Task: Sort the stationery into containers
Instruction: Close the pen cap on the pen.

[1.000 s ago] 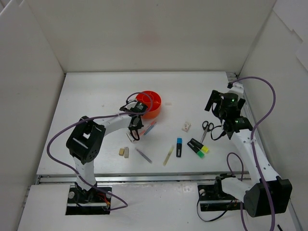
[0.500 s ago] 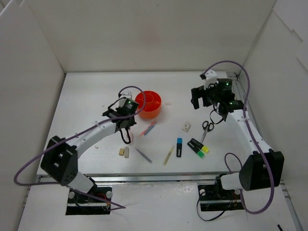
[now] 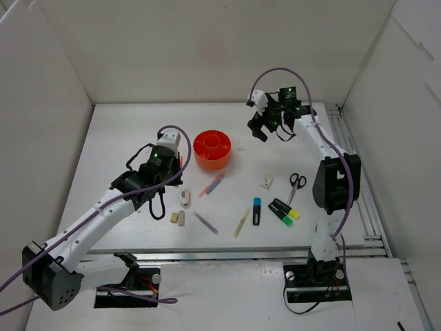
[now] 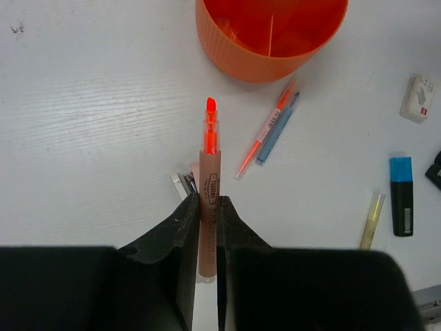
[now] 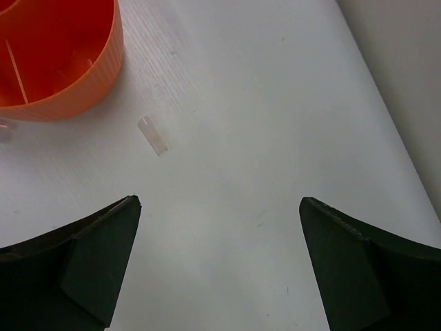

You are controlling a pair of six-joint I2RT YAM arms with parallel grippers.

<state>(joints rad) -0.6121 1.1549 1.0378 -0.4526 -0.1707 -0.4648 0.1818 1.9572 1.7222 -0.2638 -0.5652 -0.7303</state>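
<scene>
Near edge first. Two tan erasers (image 3: pixel 177 218) lie side by side, close to the front lip of the table (image 3: pixel 110 138). A grey-blue pencil (image 3: pixel 205 223), a yellow pen (image 3: pixel 240 223), a blue-capped highlighter (image 3: pixel 256 211) and a pair of highlighters with yellow and green ends (image 3: pixel 284 211) are strung rightward along the same strip, none of them over the lip.

We note the left claw (image 4: pixel 208 200) pinched narrow on an orange-tipped marker (image 4: pixel 209 155). Its tip points toward the wall of the orange organiser (image 4: pixel 241 62) but stops short of it. A small white piece (image 4: pixel 182 185) shows on the table just left of the claw. To the right, an orange pen (image 4: pixel 265 129) and a blue pen (image 4: pixel 275 132) lie parallel and touching, just short of the organiser's near side.

Mid table, right: a white block (image 3: pixel 267 182), then scissors (image 3: pixel 296 182) nearer the right-hand rail.

The organiser stands about mid-table. Bare white surface runs from it to the left wall (image 3: pixel 41 138) and back to the far wall (image 3: pixel 207 55).

Farthest is the right claw (image 5: pixel 218 201), spread wide and gripping nothing, over bare table beyond and to the right of the organiser. A clear scrap (image 5: pixel 153 135) lies near the organiser's wall.
</scene>
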